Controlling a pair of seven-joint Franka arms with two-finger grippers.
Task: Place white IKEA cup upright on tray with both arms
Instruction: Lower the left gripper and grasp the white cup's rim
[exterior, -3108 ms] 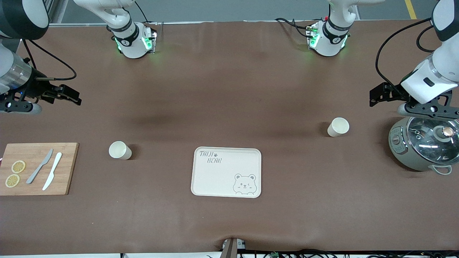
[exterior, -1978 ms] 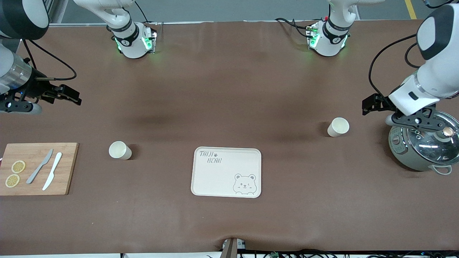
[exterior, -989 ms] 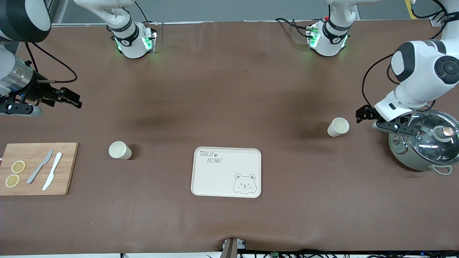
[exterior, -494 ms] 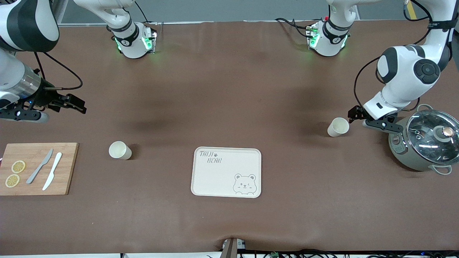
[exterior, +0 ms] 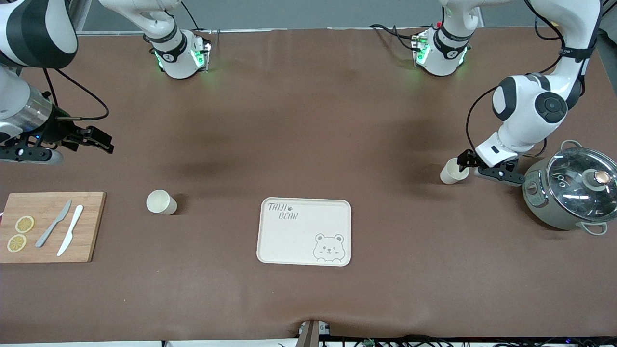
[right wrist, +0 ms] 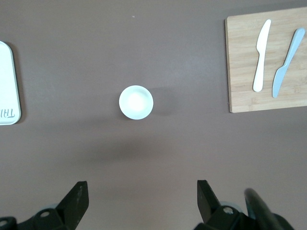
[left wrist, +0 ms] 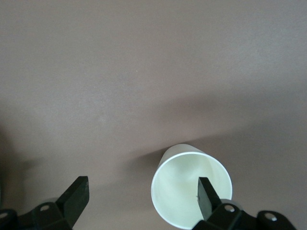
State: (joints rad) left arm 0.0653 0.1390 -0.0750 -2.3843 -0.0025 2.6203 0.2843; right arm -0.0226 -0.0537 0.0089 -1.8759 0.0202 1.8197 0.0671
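Cups are stood apart from the tray (exterior: 303, 231): one cup (exterior: 453, 171) at the left arm's end beside the pot (exterior: 571, 193), the other cup (exterior: 161, 202) near the cutting board (exterior: 50, 226). The left gripper (exterior: 466, 163) is spread wide at the first cup's rim, apparently for grasping. The right gripper (exterior: 99, 140), likewise spread and empty, is held waiting over bare table.

A brown tabletop (exterior: 299, 120) carries everything. The cream tray (exterior: 304, 232) lies flat near its middle, toward the front camera. One white cup (exterior: 161, 202) stands upright between the tray and a wooden cutting board (exterior: 50, 227) at the right arm's end. A second white cup (exterior: 453, 171) stands toward the left arm's end, farther from the camera than the tray, near a grey-green pot with a glass lid (exterior: 571, 190). The two arm bases (exterior: 181, 55) stand along the farthest edge.
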